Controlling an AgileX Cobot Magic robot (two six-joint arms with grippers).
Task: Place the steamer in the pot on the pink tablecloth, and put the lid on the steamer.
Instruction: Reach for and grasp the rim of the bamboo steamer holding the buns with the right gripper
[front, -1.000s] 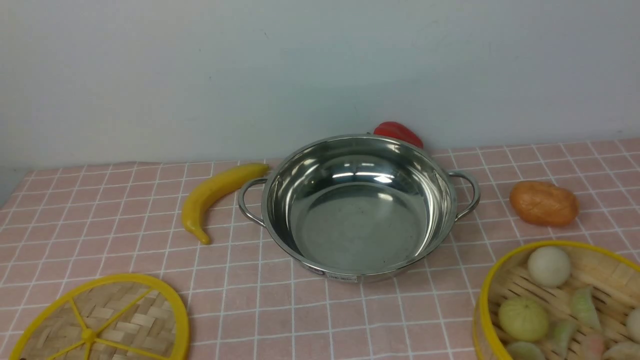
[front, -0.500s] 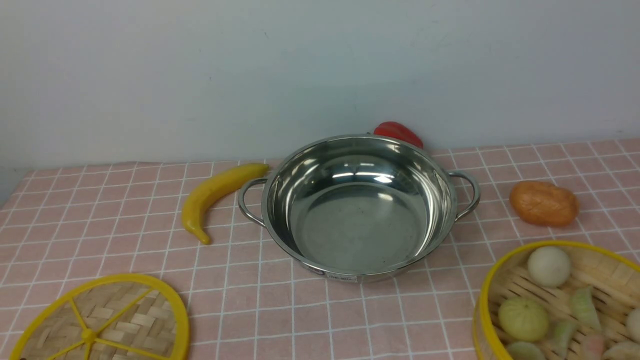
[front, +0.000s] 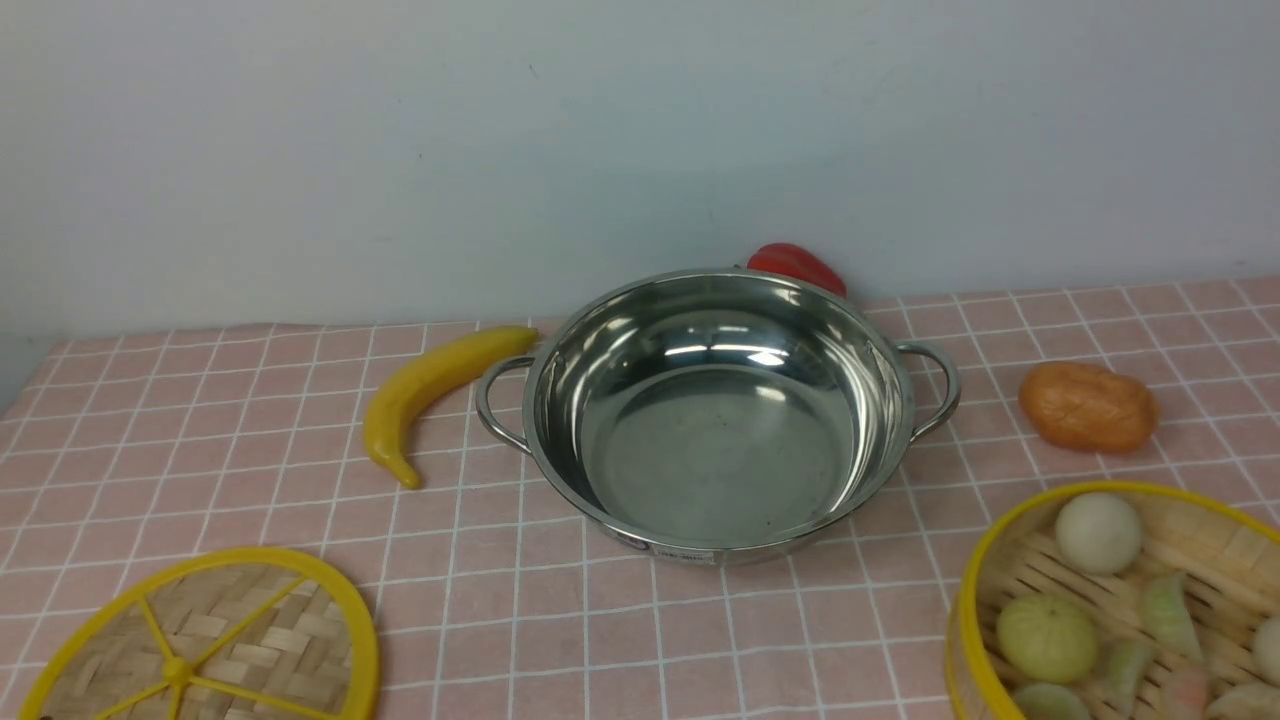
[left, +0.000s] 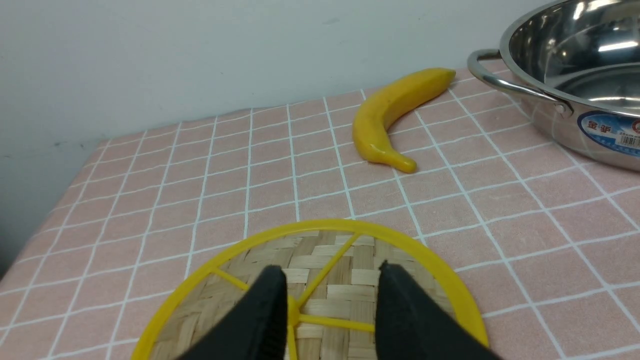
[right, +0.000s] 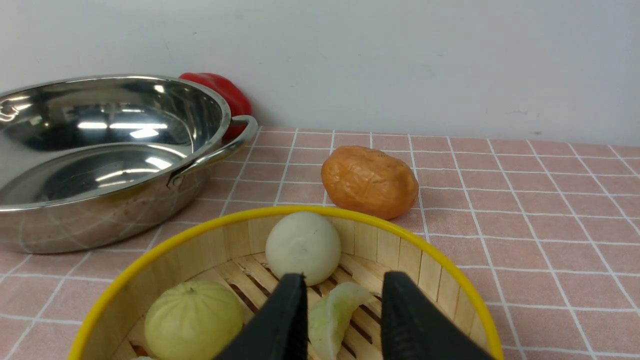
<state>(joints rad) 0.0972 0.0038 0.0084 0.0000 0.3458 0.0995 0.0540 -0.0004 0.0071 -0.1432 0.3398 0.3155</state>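
Observation:
The shiny steel pot stands empty in the middle of the pink tablecloth. The steamer, with toy buns and dumplings, sits at the front right. The woven lid lies flat at the front left. Neither gripper shows in the front view. In the left wrist view my left gripper is open above the lid, its fingers either side of the hub. In the right wrist view my right gripper is open above the steamer, near a white bun.
A yellow banana lies left of the pot. A red pepper sits behind the pot against the wall. An orange potato-like toy lies right of the pot, beyond the steamer.

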